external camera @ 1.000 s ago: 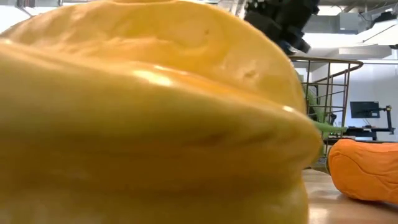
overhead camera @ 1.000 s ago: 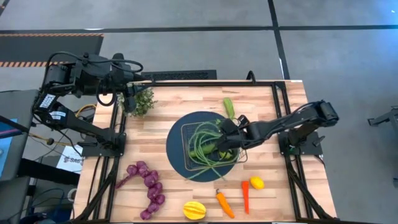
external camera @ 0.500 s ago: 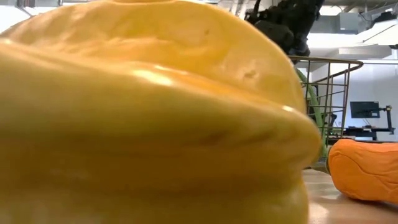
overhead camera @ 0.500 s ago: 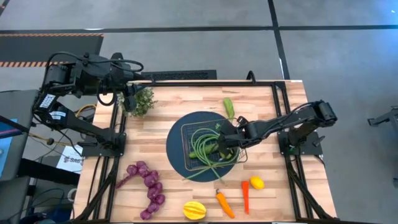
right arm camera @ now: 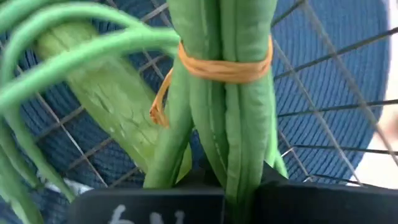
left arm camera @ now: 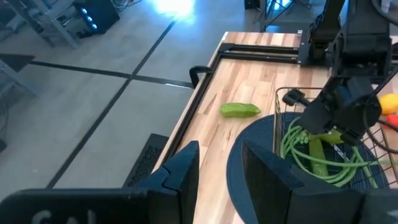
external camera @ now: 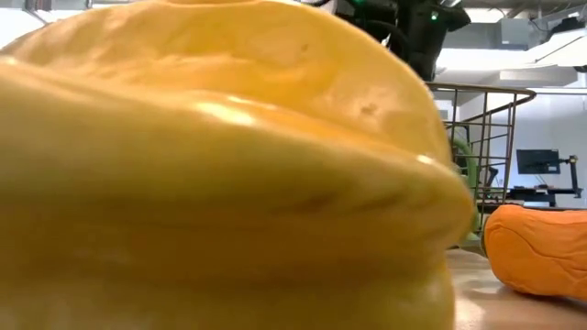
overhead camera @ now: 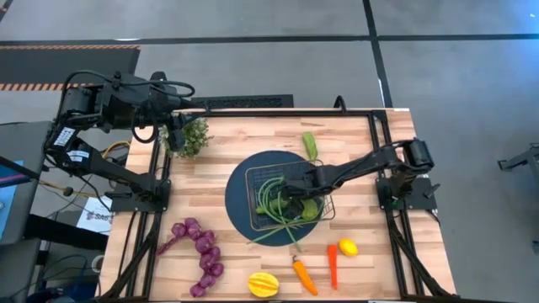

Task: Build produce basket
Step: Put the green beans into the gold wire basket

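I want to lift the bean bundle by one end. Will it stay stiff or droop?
The bean bundle would probably droop: its loose strands already curve and splay across the basket. The elastic band ties only one spot, so the free ends may fan out. It looks thin, so probably light.

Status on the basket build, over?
Right pincer shut on beans, over basket. Left pincer idle by plant. One cucumber outside. Nothing blocking.

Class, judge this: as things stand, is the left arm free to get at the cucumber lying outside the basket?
Probably yes. The left gripper is open and empty near the potted plant, and bare tabletop lies between it and the cucumber.
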Action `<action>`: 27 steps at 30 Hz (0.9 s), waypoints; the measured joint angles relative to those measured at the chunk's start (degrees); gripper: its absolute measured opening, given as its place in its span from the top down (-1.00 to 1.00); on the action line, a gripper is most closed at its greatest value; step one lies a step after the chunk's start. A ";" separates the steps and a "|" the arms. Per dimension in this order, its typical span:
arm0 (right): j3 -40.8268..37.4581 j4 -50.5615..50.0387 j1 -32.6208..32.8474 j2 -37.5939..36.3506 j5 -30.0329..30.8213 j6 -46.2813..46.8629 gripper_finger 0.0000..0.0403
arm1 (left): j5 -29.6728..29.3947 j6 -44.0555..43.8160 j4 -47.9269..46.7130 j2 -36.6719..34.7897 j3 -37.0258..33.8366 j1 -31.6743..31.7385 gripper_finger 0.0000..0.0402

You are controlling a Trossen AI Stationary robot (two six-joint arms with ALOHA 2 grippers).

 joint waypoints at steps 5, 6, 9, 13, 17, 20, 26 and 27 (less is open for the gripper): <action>-0.10 0.44 -0.37 1.52 -2.67 -1.17 0.96 | 0.02 -0.34 -0.39 0.00 0.00 -0.01 0.44; -0.06 0.37 -0.33 1.58 -2.84 -1.14 0.96 | 0.01 -0.49 -0.63 0.00 0.00 -0.01 0.44; 0.03 1.01 -0.31 1.86 -4.94 -1.96 0.91 | 0.02 -0.94 -1.20 0.02 0.00 0.00 0.44; 0.01 1.11 -0.18 1.60 -5.49 -3.04 0.73 | 0.04 -1.41 -1.34 0.00 0.00 -0.01 0.44; 1.81 -1.94 -0.33 1.03 -5.53 -3.09 0.58 | 0.04 -1.54 -1.33 0.00 0.00 0.00 0.44; 5.20 -5.95 -0.70 1.05 -5.42 -4.07 0.47 | 0.07 -1.53 -1.33 0.00 0.00 -0.02 0.44; 10.00 -9.23 -1.86 1.05 -4.40 -4.61 0.22 | 0.09 -1.53 -1.33 0.00 0.00 -0.01 0.44; 10.40 -9.94 -2.12 1.05 -4.41 -4.59 0.17 | 0.09 -1.53 -1.33 0.00 0.00 0.00 0.44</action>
